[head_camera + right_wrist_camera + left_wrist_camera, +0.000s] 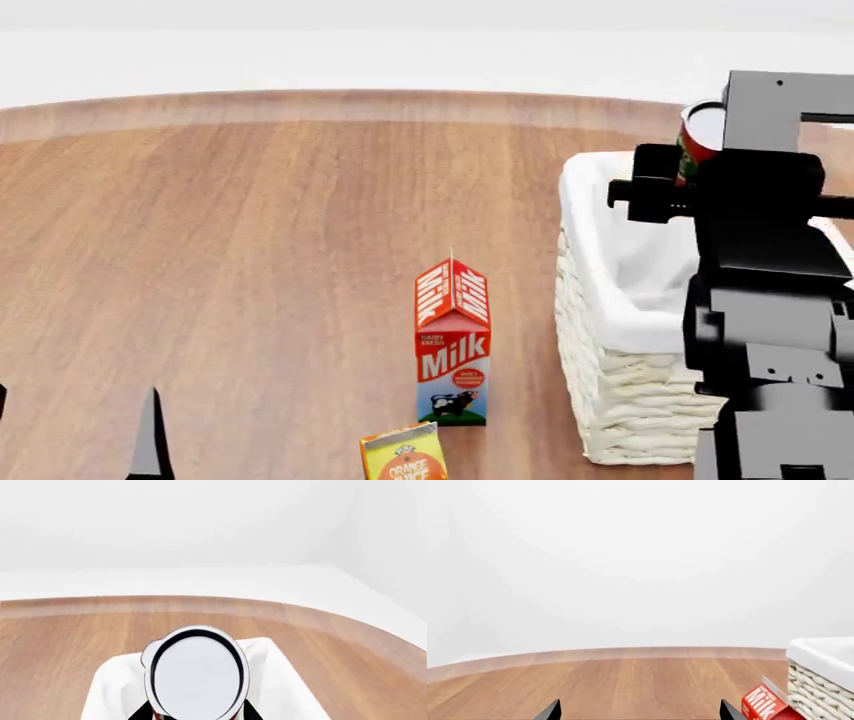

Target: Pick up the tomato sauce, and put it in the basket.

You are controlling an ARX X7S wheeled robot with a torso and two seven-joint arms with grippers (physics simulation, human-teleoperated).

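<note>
The tomato sauce can (697,135), red and green with a silver end, is held in my right gripper (707,150) above the far end of the basket (627,390). In the right wrist view the can's silver end (195,672) fills the space between the black fingers, with the basket's white lining (280,680) below it. My left gripper (639,711) is open and empty low over the wood; only its fingertips show in the head view (150,440).
A red milk carton (453,345) stands left of the basket, also in the left wrist view (766,704). An orange juice carton (403,455) stands in front of it. The wooden table (240,250) ends in a curved far edge.
</note>
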